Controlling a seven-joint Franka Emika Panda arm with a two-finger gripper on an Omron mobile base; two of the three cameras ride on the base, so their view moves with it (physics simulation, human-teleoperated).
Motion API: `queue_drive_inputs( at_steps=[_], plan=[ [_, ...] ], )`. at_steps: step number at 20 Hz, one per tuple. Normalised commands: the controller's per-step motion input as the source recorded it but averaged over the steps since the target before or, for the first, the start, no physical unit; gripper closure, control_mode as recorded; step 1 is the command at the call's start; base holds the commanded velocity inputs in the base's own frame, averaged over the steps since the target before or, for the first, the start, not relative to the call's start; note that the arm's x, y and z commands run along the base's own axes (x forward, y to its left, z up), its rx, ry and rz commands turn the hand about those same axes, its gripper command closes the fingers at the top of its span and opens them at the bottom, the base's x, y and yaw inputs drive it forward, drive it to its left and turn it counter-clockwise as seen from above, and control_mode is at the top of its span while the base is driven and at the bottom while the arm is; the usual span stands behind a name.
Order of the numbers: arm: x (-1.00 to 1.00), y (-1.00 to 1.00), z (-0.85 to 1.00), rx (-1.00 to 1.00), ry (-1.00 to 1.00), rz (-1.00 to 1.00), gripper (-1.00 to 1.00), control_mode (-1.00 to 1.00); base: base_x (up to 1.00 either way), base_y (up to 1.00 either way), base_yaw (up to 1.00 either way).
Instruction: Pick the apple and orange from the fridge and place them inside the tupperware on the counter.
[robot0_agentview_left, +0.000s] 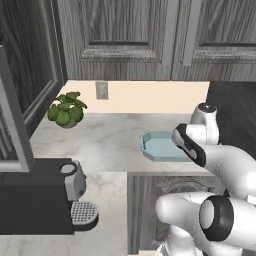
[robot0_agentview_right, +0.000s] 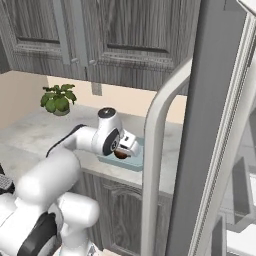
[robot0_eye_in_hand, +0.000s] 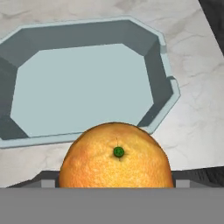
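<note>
My gripper (robot0_agentview_right: 121, 153) is shut on the orange (robot0_eye_in_hand: 116, 159), a brownish-orange ball with a green stem dot; the orange (robot0_agentview_right: 120, 154) also shows in the right base view. It hangs just above the counter (robot0_agentview_left: 110, 140), at the edge of the tupperware (robot0_eye_in_hand: 83, 83), a shallow light blue-grey octagonal tray with nothing in it. In the left base view my arm covers the right part of the tupperware (robot0_agentview_left: 159, 149). The fridge (robot0_agentview_right: 212, 125) stands open at the right, its curved pale handle (robot0_agentview_right: 154, 150) close beside my hand. The apple is out of view.
A potted green plant (robot0_agentview_left: 66, 110) stands at the back left of the counter. A dark coffee machine (robot0_agentview_left: 45, 200) sits on the near left stretch of counter. Dark grey wall cabinets (robot0_agentview_left: 130, 35) hang above. The counter's front edge runs just under the tray.
</note>
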Motion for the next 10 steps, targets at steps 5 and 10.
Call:
queue_drive_inputs(
  at_steps=[5, 10],
  plan=[
    [0.51, -0.21, -0.25, 0.00, 0.06, 0.00, 1.00, -1.00, 0.00, 0.00, 0.00],
    [0.52, -0.04, -0.25, 0.00, 0.06, 0.00, 1.00, -1.00, 0.00, 0.00, 0.00]
  ],
)
